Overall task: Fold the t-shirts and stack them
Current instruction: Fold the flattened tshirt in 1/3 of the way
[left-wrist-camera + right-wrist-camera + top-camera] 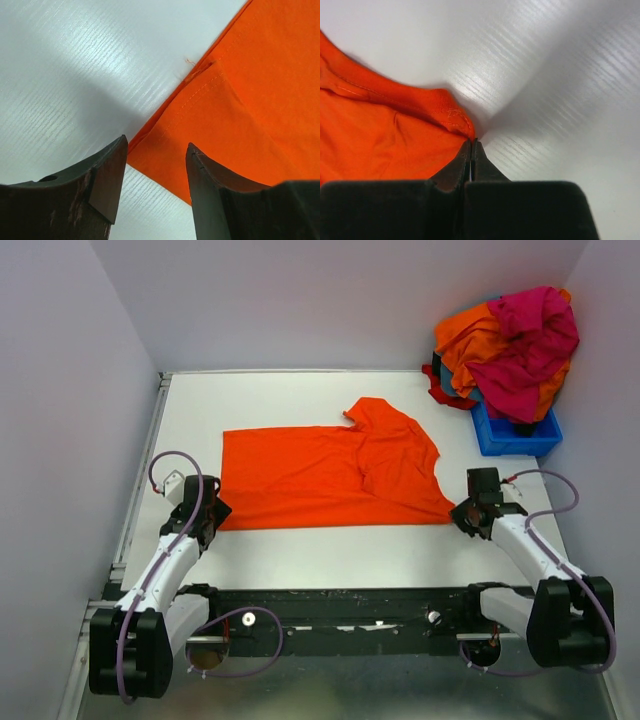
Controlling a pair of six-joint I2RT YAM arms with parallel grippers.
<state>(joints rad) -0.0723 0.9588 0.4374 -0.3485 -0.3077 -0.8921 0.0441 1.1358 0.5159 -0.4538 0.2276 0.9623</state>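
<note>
Left wrist alone shows left gripper (156,144) open astride the orange t-shirt (260,100) hem; right wrist, right gripper (471,142) closed, touching its collar.

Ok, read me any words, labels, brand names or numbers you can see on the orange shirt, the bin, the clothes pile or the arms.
No text can be read in any view.
The orange t-shirt is plain, with no print or tag showing.
The blue bin and the pile of shirts in it show no lettering.
The left arm and right arm show no legible marking.
</note>
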